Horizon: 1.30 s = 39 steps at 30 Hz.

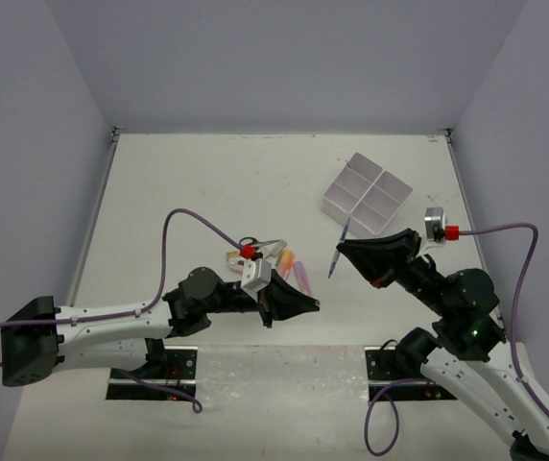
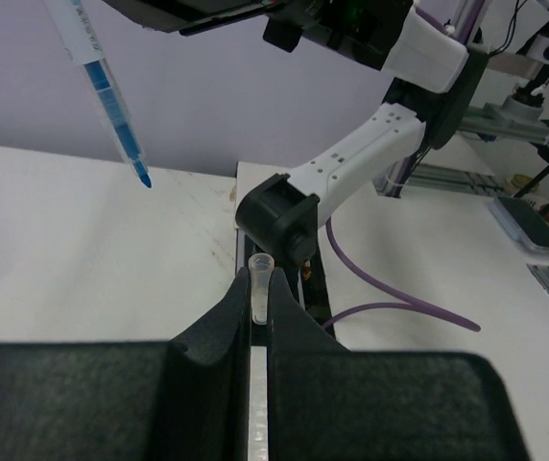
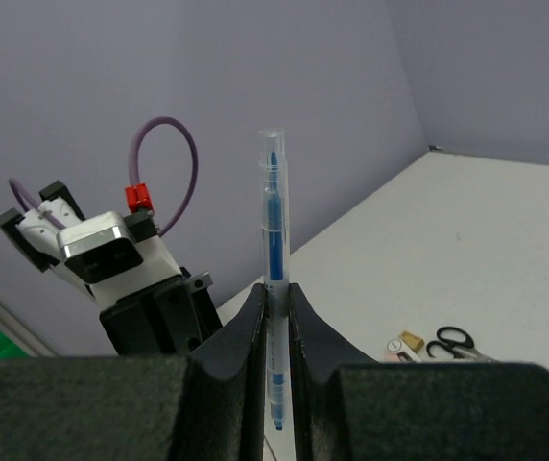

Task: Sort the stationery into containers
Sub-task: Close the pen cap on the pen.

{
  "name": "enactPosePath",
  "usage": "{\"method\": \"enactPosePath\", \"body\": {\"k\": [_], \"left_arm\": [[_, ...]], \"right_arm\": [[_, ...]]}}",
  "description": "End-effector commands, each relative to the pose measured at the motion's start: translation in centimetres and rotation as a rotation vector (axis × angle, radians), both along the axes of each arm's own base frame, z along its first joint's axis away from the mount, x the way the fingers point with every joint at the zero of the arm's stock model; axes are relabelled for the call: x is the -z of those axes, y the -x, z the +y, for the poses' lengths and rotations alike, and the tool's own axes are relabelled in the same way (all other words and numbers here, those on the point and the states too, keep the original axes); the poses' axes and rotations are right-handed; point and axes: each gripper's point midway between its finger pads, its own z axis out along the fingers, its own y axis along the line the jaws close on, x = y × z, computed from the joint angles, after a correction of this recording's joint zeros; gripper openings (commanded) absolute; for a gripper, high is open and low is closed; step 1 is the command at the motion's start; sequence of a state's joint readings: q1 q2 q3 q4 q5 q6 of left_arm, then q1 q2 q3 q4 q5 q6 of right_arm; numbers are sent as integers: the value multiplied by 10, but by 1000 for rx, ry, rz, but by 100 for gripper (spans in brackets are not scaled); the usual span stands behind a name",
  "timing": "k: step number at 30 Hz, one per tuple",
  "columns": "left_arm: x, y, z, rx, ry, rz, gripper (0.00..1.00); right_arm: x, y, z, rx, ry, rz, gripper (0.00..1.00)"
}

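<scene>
My right gripper (image 1: 344,247) is shut on a clear pen with blue ink (image 1: 334,261), held above the table with its bare tip pointing down (image 2: 143,179). In the right wrist view the pen (image 3: 274,206) stands upright between the jaws of the right gripper (image 3: 274,293). My left gripper (image 2: 259,280) is shut on a small clear pen cap (image 2: 259,274), a little left of and below the pen (image 1: 311,306). The white four-compartment container (image 1: 366,195) lies at an angle beyond the right gripper. Black-handled scissors (image 1: 250,243) and orange, pink and purple markers (image 1: 296,270) lie behind the left gripper.
Small erasers (image 3: 404,343) lie beside the scissors (image 3: 452,340) in the right wrist view. The right arm's base (image 2: 279,219) and purple cable (image 2: 390,288) sit ahead of the left gripper. Lilac walls close the table on three sides.
</scene>
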<state>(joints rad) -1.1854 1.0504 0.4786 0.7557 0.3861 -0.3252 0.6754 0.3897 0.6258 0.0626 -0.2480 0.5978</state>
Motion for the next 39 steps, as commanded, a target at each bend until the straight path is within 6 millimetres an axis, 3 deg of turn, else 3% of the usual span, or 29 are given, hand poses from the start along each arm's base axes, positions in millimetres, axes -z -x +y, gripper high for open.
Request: {"method": "enactPosePath", "body": {"k": [1,9,17,26,39], "left_arm": [[-32,2,2,8,126,-35,0],[-38,7,3,33,156,-61,0],[-29,4,-2,29,122,-73,0],[-27,1,-1,9,117,-73,0],[-30,0,-2,8,125,-70,0]], "right_arm": [[-20,20,0,-65,3,-175,0],[-20,40,18,-236,9,-165,0],[-21,56,24,-346,6,-131,0],[-2,57,32,-402,29,-83,0],[1,58,33,-412,26,-87,0]]}}
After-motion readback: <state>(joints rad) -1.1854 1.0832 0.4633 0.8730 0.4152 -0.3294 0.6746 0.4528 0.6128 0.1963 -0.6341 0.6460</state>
